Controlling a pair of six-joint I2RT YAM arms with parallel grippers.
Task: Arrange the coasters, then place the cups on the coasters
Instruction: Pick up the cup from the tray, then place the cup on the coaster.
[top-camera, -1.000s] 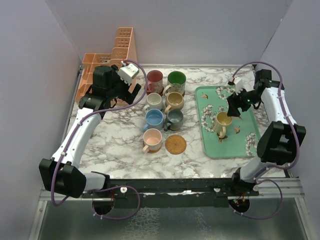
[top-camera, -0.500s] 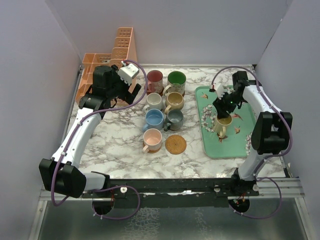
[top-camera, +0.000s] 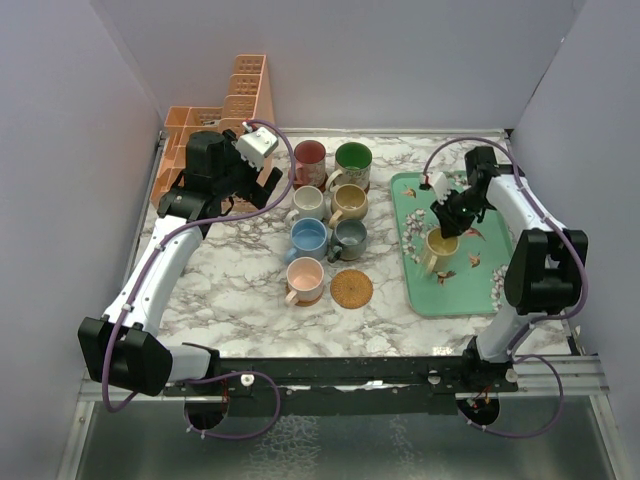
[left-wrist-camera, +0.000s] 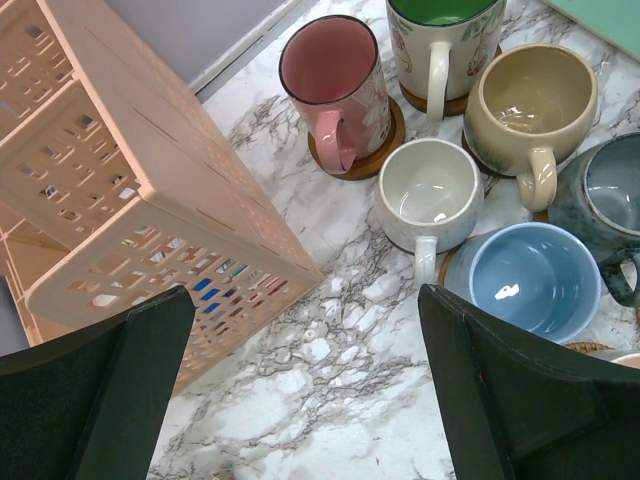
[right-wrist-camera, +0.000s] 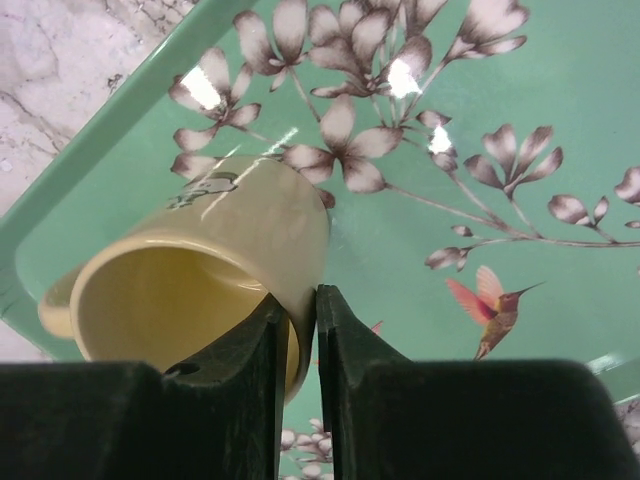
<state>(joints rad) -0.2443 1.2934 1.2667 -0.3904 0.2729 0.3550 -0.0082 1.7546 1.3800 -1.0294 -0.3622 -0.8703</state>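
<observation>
Right gripper (top-camera: 447, 218) has come down a little onto the yellow cup (top-camera: 438, 246), and its jaws have gone from fairly wide to a narrow pinch. The wrist view shows it well: jaws clamped on the cup's wall at the rim, one finger inside and one outside. That cup is on the green floral tray at mid-right of the overhead frame, and it looks tipped from the wrist cam, though I can't tell whether it's actually off the tray.

Left gripper (left-wrist-camera: 305, 340) hasn't budged. It hangs at upper left of the overhead frame next to the peach organiser (top-camera: 235, 110), jaws spread wide, holding nothing.

Middle of the marble surface (top-camera: 230, 290): seven cups in two columns, reddish cup (top-camera: 309, 160) and green cup (top-camera: 352, 160) at the top, then cream cup (top-camera: 308, 203) and tan cup (top-camera: 348, 203), blue cup (top-camera: 310, 238) and grey cup (top-camera: 350, 238), and pink cup (top-camera: 305, 280) at the bottom. A bare coaster (top-camera: 351, 288) lies just right of the pink one.
</observation>
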